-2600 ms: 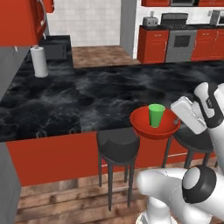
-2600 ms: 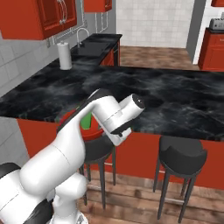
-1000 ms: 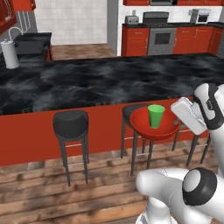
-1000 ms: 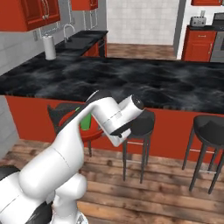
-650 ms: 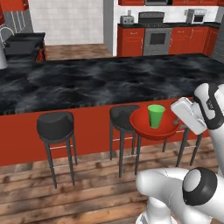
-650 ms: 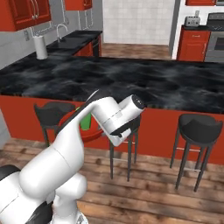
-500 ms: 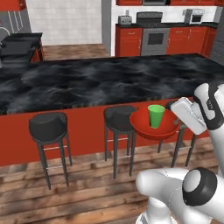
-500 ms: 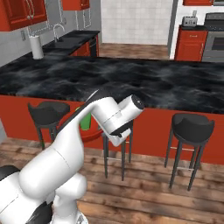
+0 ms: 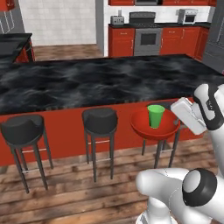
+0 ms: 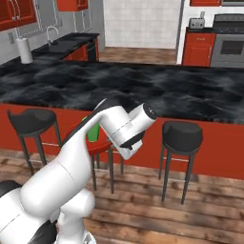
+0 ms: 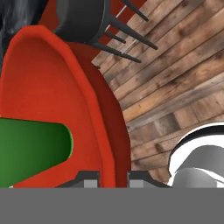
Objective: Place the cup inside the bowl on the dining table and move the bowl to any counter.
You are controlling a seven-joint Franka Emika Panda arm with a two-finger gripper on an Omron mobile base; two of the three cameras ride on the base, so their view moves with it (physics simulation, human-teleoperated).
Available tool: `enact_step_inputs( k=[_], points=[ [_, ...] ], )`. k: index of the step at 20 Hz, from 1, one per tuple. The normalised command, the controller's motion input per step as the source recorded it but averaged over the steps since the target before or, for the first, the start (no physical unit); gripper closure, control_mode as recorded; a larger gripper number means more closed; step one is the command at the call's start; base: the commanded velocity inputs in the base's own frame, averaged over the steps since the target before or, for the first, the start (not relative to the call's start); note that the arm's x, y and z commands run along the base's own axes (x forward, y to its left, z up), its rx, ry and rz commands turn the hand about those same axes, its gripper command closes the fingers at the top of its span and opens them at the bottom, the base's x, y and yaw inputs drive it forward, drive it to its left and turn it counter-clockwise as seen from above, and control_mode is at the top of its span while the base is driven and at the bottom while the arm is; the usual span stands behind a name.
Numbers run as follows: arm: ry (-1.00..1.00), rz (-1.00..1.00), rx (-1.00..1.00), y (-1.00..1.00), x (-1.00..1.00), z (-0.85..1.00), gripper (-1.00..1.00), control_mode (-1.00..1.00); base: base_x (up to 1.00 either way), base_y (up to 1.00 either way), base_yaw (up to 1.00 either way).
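The red bowl (image 9: 141, 125) hangs in the air in front of the dining table (image 9: 87, 83), off its black marble top and level with the stool seats. The green cup (image 9: 155, 116) stands upright inside the bowl. My gripper (image 9: 176, 122) is at the bowl's right rim and shut on it. In the hand view the bowl's rim (image 11: 94, 113) runs down between the two fingertips of the gripper (image 11: 113, 180), and the cup (image 11: 30, 151) lies to the left inside the bowl. From the right base view the cup (image 10: 93, 131) and bowl (image 10: 101, 146) peek out behind my arm.
Black stools (image 9: 99, 120) (image 9: 22, 129) (image 10: 182, 136) line the table's red front (image 10: 214, 157). Red cabinets with a black top and toaster (image 9: 117, 19) flank a stove (image 9: 148, 37) at the back. A sink counter (image 10: 66, 43) with a paper towel roll (image 10: 24, 50) stands at the far left. Wooden floor lies below.
The whole scene has slid left in both base views, so the base has driven sideways along the table. Bowl, cup and gripper keep the same grip and pose.
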Motion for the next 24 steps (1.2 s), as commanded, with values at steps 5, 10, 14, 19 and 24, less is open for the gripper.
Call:
enact_step_inputs(
  k=[5, 10, 14, 19, 24],
  points=[
    [0.0, 0.0, 0.0, 0.0, 0.0, 0.0, 1.0, 1.0, 0.03, -0.7, 0.0],
    [0.0, 0.0, 0.0, 0.0, 0.0, 0.0, 1.0, 1.0, 0.24, -0.67, 0.0],
    [0.0, 0.0, 0.0, 0.0, 0.0, 0.0, 1.0, 1.0, 0.58, -0.77, 0.03],
    [0.0, 0.0, 0.0, 0.0, 0.0, 0.0, 1.0, 1.0, 0.73, -0.8, 0.07],
    [0.0, 0.0, 0.0, 0.0, 0.0, 0.0, 1.0, 1.0, 0.51, -0.75, 0.06]
  ],
)
